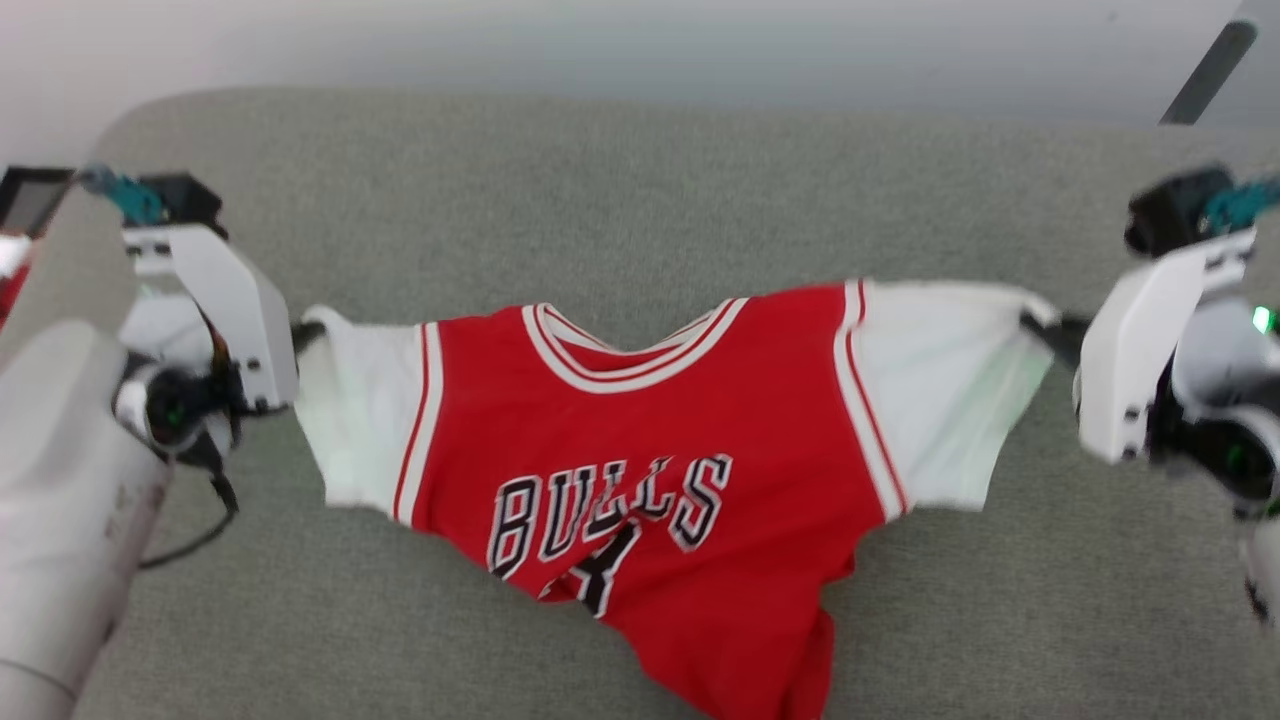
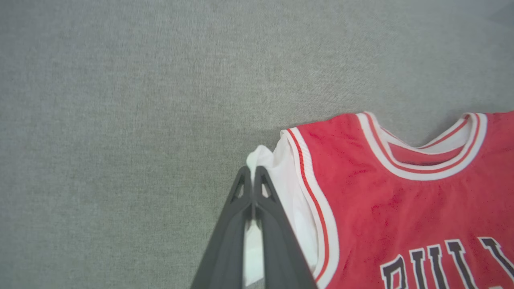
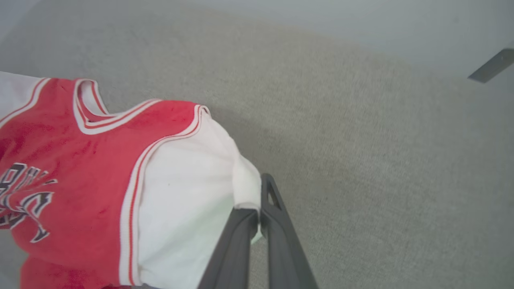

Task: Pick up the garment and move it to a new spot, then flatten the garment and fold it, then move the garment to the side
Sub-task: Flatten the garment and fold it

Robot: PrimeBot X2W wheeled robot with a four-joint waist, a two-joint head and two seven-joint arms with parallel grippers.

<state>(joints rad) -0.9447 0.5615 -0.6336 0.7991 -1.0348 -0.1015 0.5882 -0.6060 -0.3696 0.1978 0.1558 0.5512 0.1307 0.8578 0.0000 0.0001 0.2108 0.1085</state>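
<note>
**A:** Closest in, at the lower left of the head view, is a pale forearm (image 1: 60,480). What's past it?

**B:** The left gripper (image 1: 303,335). Its two dark fingers are pressed tight together on the tip of the garment's (image 1: 650,420) left sleeve (image 1: 360,420). In the left wrist view a bit of white cloth pokes out above the fingertips and more shows in the slit between the fingers.

**A:** And the other side?

**B:** The right gripper (image 1: 1048,325) is clenched too, pinching the end of the right sleeve (image 1: 950,390). From its wrist camera the white fabric bunches over one finger and is squeezed where the two fingers meet.

**A:** So where is the garment?

**B:** It is strung between the two grippers, front facing the head camera, over a gray cloth surface (image 1: 600,180). The striped collar (image 1: 630,365) sags in the middle. The right sleeve end sits a little higher in the head view than the left.

**A:** Does it lie flat?

**B:** No. The red body droops toward the bottom edge of the head view and gathers into a crumpled point there. The black letters (image 1: 610,510) on the chest ripple, and the number below them is half folded under. I cannot tell whether the hem touches the surface.

**A:** Anything else?

**B:** A dark bar (image 1: 1205,70) slants at the upper right, beyond the surface's far edge.
</note>
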